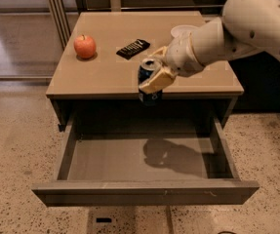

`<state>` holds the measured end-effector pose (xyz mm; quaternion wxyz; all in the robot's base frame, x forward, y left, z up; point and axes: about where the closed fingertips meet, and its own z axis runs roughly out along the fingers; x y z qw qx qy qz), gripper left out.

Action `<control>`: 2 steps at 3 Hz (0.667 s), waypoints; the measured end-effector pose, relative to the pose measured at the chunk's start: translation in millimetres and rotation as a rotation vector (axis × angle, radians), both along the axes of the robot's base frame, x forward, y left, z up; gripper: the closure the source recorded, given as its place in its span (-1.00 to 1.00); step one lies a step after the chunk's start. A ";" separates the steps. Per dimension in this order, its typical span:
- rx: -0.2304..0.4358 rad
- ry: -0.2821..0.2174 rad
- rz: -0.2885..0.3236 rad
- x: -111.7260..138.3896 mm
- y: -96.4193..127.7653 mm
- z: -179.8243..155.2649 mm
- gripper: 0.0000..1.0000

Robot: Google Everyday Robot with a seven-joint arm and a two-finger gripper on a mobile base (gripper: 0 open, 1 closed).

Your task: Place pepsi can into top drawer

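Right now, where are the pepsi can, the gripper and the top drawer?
pepsi can (150, 98): camera view, lower blue body.
gripper (151, 74): camera view, between its fingertips, clamped on the can above the drawer.
top drawer (130, 193): camera view, front panel.

Our gripper (153, 80), clamped on the pepsi can (150, 97), hangs at centre frame over the front edge of the cabinet top (100, 79). Below it the top drawer (144, 192) stands pulled out, and we see open room straight down to its grey floor, bounded only by the front panel and the two side walls. On the cabinet top, the apple (85, 47) at upper left and the black wrapper (133, 48) near it lie behind the can.
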<state>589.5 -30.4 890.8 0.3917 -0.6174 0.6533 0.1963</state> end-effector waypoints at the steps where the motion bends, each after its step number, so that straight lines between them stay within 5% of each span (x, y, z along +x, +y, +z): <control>1: 0.018 -0.023 -0.057 -24.9 -11.0 -44.8 1.00; 2: 0.027 0.005 -0.098 -55.8 -18.1 -109.0 1.00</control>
